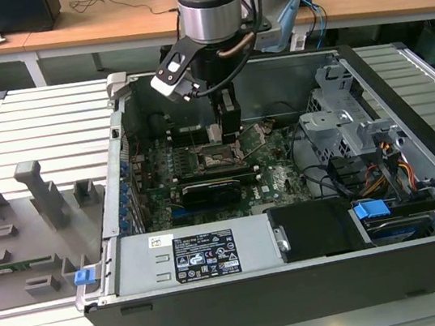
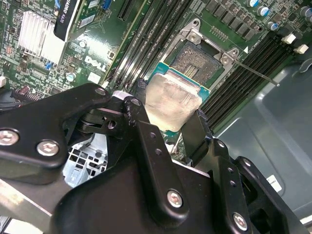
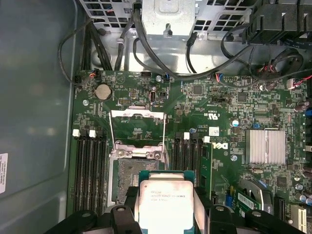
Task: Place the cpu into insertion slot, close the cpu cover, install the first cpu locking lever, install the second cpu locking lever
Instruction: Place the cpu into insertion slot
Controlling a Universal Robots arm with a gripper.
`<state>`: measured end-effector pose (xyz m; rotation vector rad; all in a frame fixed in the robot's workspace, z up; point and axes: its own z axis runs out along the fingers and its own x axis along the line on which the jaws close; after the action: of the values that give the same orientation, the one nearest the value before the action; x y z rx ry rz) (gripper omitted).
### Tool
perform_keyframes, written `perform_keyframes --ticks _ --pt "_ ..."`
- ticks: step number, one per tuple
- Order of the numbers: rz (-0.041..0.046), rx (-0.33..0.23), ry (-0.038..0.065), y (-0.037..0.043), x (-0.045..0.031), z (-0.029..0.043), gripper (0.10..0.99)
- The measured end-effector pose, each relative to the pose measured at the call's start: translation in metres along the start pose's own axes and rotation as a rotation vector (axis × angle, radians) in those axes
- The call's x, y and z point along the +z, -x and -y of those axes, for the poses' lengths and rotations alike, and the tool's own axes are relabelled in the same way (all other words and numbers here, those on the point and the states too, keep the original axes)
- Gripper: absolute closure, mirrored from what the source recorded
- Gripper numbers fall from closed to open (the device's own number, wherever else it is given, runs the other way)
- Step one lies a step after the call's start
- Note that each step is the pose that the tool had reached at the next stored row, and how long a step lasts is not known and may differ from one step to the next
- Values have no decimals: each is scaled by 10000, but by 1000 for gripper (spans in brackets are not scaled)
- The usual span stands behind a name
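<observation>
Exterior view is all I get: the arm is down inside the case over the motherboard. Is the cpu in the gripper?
Observer: Yes. In both wrist views the gripper is shut on the cpu, with the chip's metal top facing the cameras.
Operator: Is it seated in the insertion slot?
Observer: No. The insertion slot has its dark pin grid bare. In the first wrist view the cpu overlaps only one corner of it.
Operator: And the cpu cover?
Observer: The cpu cover is flipped open, off the slot.
</observation>
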<state>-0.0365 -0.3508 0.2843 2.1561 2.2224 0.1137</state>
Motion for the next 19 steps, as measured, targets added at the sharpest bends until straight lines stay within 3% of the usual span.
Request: perform_keyframes --ticks 19 --pt "-1 0 0 1 52 4 553"
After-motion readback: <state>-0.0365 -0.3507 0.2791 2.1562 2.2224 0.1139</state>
